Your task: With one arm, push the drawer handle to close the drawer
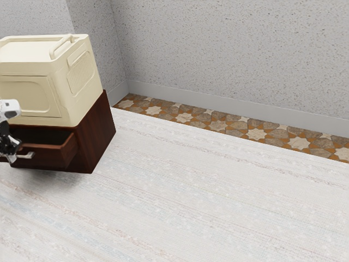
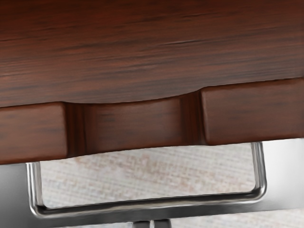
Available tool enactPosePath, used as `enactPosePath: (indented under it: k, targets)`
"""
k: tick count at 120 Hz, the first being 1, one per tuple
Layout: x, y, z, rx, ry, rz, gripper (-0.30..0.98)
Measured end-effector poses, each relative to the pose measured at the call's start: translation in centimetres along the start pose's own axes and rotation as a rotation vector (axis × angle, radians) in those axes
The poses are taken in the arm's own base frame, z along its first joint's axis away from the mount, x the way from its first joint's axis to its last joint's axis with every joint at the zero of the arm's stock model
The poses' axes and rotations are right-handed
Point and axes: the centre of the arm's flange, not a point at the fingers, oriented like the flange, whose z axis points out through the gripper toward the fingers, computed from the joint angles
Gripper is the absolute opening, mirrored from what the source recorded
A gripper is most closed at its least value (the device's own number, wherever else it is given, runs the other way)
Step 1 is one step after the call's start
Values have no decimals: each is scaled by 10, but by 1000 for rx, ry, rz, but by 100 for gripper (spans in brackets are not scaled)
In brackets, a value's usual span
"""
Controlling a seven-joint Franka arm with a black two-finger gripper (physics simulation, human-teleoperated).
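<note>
In the exterior view my gripper (image 1: 12, 155) is low at the left edge, beside the metal handle (image 1: 25, 156) of the dark wooden drawer (image 1: 49, 147). The drawer stands partly pulled out of its cabinet (image 1: 98, 136). The wrist view looks onto the drawer's notched front edge (image 2: 137, 126), with the U-shaped handle (image 2: 147, 205) projecting from it. Just past the handle's bar are the two dark fingertips of my gripper (image 2: 152, 224), close together with nothing seen between them. Whether they touch the bar cannot be told.
A cream storage box (image 1: 32, 95) with a raised handle sits on top of the cabinet. Pale streaked flooring (image 1: 207, 196) extends in front and to the exterior view's right. A patterned tile strip (image 1: 218, 125) runs along the speckled wall (image 1: 229, 49) behind.
</note>
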Motion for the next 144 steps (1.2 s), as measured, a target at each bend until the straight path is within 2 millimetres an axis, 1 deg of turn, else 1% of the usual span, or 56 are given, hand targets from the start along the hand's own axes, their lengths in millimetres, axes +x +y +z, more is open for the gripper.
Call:
enactPosePath:
  k: [16, 45, 56, 74, 93, 102, 126, 144]
  targets:
    - [10, 1, -1, -7, 6, 7, -10]
    - [25, -6, 8, -25, 1, 8, -10]
    - [31, -8, 5, -23, 10, 11, -10]
    - [43, -13, 6, -28, 14, 13, -10]
    - [58, -21, 15, -46, 13, 20, -10]
    - [62, -23, 16, -44, 12, 24, -10]
    - [65, -27, 13, -33, 1, 81, -10]
    - [74, -33, 16, -48, -1, 234, -10]
